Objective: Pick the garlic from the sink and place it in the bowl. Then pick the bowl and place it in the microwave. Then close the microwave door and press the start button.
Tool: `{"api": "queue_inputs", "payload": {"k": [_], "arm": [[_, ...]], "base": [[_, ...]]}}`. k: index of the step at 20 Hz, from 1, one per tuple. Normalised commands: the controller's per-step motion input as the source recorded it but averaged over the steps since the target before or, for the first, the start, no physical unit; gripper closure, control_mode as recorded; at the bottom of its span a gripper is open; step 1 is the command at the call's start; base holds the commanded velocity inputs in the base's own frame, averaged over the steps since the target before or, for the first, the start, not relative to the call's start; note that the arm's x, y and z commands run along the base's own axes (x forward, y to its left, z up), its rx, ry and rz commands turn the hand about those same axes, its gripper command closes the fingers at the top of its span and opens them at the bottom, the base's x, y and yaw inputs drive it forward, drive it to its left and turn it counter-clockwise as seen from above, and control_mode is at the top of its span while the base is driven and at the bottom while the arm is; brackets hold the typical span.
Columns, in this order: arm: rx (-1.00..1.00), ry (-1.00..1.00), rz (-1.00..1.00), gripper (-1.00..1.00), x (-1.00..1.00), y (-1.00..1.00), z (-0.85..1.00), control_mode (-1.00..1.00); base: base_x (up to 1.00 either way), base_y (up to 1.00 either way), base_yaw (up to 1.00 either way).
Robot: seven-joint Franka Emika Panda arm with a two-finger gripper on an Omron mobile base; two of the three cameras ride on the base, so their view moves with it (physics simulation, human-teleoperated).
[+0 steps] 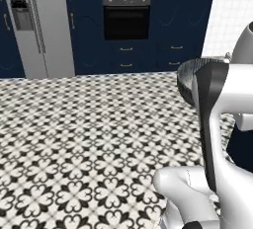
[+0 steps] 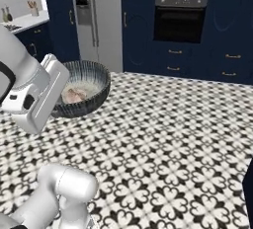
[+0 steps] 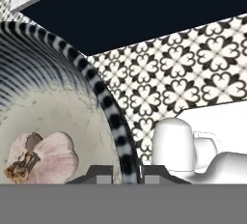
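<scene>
Open patterned floor (image 2: 168,139) ahead, nothing standing on it; passage blocked beyond by cabinets (image 1: 173,20), oven (image 2: 179,21) and fridge (image 1: 39,25).

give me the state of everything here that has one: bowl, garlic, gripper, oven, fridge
bowl: lifted off any surface, held by its rim, carried over the floor
garlic: lying inside the bowl
gripper: shut on the bowl rim, one finger inside, one outside
oven door: closed
fridge doors: closed

base views face oven (image 1: 126,20) wall from behind arm; hand view close on bowl (image 3: 58,107) rim
</scene>
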Motion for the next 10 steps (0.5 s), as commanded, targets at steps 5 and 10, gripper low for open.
{"api": "queue_inputs", "payload": {"k": [5,10], "arm": [[0.00,0.00,0.00,1.00,0.00,0.00,0.00,1.00],[0.00,0.00,0.00,1.00,0.00,0.00,0.00,1.00]], "base": [[1.00,0.04,0.01],[1.00,0.02,0.01]]}}
